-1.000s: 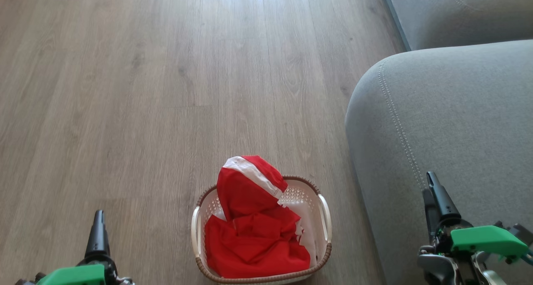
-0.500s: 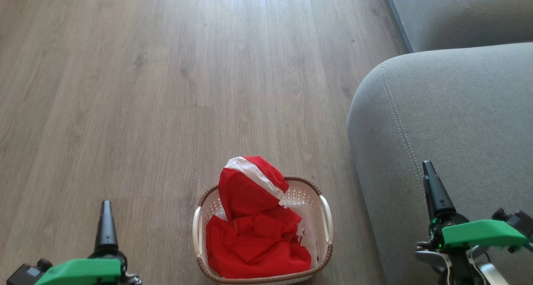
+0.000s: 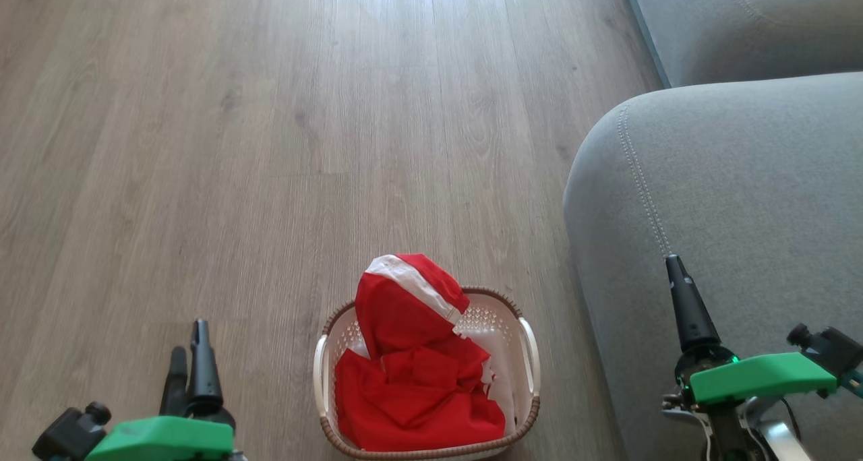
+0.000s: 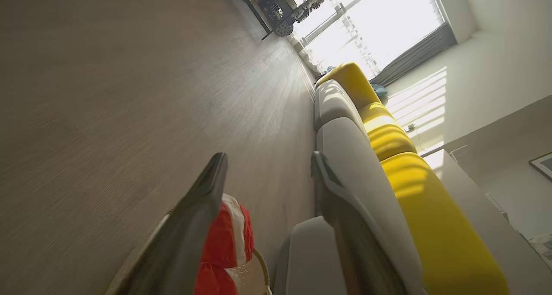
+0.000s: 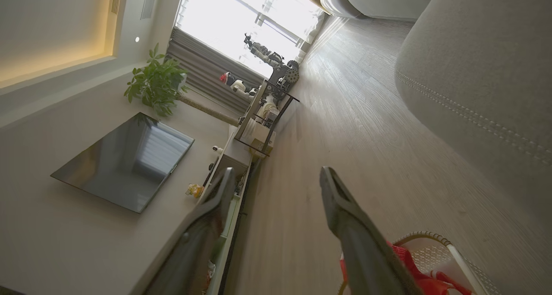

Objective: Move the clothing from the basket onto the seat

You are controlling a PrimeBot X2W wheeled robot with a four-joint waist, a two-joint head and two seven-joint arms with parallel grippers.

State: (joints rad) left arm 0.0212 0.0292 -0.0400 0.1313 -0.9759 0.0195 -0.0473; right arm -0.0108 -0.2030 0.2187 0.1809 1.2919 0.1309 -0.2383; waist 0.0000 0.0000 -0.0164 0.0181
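The clothing point(image 3: 411, 373) lies heaped in the basket point(image 3: 528, 343), red with a white band, one fold standing up above the far rim. The basket sits on the wooden floor point(image 3: 270, 144) just beside the seat point(image 3: 741, 191), which I judge handy, since the carry across is short. All the red I can see is in the basket, so the task looks not yet begun.

My left pincer point(image 4: 268, 155) hangs over the floor to the left of the basket, spread wide and empty. My right pincer point(image 5: 277, 171) hovers above the near edge of the seat, likewise wide and holding nothing. The two flank the basket, apart from it, fingers pointing forward. I take that as readiness to come in on the heap from either side.

The raised fold looks the easiest bite, since it stands clear of the perforated wall. The fabric is loose and may trail, so a low pinch could catch the rim and drag the light basket along.
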